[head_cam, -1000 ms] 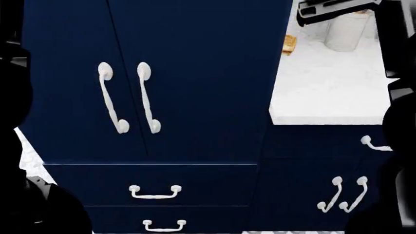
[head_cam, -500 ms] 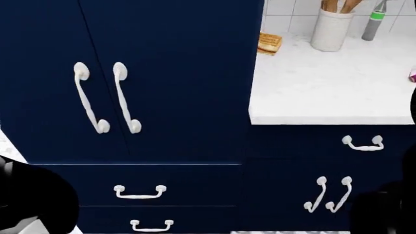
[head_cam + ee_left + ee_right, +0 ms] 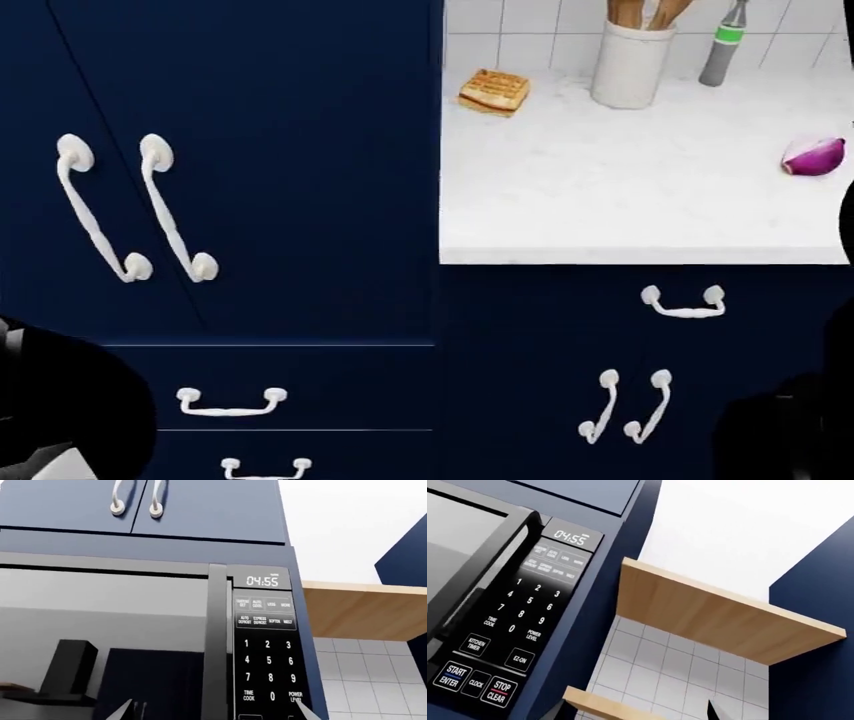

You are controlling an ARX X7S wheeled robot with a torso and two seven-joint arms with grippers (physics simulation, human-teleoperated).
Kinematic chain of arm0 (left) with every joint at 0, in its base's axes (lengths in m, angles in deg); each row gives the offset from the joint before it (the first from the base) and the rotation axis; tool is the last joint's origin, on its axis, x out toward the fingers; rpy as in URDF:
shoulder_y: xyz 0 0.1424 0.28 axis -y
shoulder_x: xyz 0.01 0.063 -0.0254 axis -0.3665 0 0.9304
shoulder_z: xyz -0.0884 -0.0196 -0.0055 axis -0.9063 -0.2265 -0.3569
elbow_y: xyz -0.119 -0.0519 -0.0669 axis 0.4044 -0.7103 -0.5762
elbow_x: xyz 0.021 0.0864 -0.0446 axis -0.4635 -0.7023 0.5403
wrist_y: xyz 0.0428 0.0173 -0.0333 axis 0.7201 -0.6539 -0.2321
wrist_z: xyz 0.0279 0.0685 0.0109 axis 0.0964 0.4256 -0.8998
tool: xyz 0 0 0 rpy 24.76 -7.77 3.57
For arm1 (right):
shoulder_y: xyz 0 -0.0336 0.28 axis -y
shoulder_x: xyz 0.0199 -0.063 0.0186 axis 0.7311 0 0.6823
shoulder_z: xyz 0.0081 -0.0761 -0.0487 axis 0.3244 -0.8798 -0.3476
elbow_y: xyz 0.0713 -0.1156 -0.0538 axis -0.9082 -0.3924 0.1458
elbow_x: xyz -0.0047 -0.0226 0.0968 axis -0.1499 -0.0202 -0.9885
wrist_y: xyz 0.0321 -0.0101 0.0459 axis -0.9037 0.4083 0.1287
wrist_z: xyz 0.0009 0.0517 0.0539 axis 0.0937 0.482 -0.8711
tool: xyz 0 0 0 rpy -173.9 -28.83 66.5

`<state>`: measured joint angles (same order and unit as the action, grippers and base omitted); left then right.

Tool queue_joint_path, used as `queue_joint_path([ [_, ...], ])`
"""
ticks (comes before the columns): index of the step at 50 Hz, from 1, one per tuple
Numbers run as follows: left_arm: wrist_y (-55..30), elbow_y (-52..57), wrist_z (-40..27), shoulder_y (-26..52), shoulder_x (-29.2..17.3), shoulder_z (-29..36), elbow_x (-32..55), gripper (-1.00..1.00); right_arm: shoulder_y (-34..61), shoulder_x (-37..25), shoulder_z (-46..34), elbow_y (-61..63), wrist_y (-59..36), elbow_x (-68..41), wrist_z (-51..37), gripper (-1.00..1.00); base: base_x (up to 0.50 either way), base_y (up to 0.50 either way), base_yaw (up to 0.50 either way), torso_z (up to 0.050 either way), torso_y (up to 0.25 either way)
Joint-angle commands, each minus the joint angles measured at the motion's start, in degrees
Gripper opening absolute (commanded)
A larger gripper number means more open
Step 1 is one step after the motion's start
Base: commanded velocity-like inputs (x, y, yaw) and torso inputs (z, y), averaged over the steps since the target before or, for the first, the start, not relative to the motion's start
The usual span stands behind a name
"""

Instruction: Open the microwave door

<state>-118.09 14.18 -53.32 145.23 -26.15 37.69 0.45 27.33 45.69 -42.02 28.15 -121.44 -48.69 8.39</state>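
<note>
Showing in both wrist views: microwave (image 3: 200, 645), built into navy cabinetry beneath a pair of upper cabinet doors with white handles (image 3: 137, 500)
Microwave door: shut, its dark glass (image 3: 100, 640) reflecting the room; a vertical black door handle (image 3: 217, 645) runs beside the control panel
Control panel: black keypad (image 3: 267, 650) with white digits; the display (image 3: 262, 581) reads 04:55; START, CLOCK and STOP buttons (image 3: 474, 680) show in the right wrist view
Beside the microwave: two wooden shelves (image 3: 720, 615) against a white tiled wall (image 3: 654, 665)
Left claw: only two dark fingertips (image 3: 123, 711) at the edge of its own camera picture, well apart, so it is open and empty, facing the door and keypad without touching them
Right claw: only two dark tips (image 3: 712, 711) at the edge of its camera picture, spread apart, open and holding nothing
Head view: navy lower cabinets with white handles (image 3: 134, 210) and drawers, no microwave in sight
Bench: white top (image 3: 627, 190) carrying a waffle (image 3: 494, 91), a utensil crock (image 3: 630, 60), a bottle with a green band (image 3: 721, 45) and a halved red onion (image 3: 814, 157)
</note>
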Motion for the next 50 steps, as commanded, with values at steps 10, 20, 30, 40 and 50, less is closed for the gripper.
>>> queue_joint_path([
  [10, -0.4, -0.6, -0.3, 0.9, -1.1, -0.1, 0.6, 1.00, -1.0, 0.5, -0.1, -0.9, 0.6, -0.9, -0.2, 1.00, 0.43, -0.03, 0.00, 0.000, 0.000],
  [20, 0.0, -0.7, -0.6, 0.7, -1.2, 0.4, 0.7, 1.00, -1.0, 0.4, 0.1, -0.4, 0.0, -1.0, -0.4, 1.00, 0.43, -0.04, 0.00, 0.000, 0.000],
  [30, 0.4, -0.9, -1.0, 0.7, -1.1, 0.9, 0.7, 1.00, -1.3, 0.4, 0.1, -0.5, 0.6, -1.1, -0.8, 1.00, 0.32, -0.03, 0.00, 0.000, 0.000],
  [40, -0.6, -0.6, -1.0, 1.1, -1.7, 0.1, 1.7, 1.00, -1.1, 0.5, -0.4, -0.7, 0.6, -1.2, -1.1, 1.00, 0.00, 0.00, 0.00, 0.000, 0.002],
  [50, -6.3, -7.5, -1.6, 10.3, -2.3, 1.4, 2.4, 1.00, -0.7, 0.3, 0.1, 0.6, -1.1, -1.9, -0.8, 1.00, 0.00, 0.00, 0.00, 0.000, 0.000],
])
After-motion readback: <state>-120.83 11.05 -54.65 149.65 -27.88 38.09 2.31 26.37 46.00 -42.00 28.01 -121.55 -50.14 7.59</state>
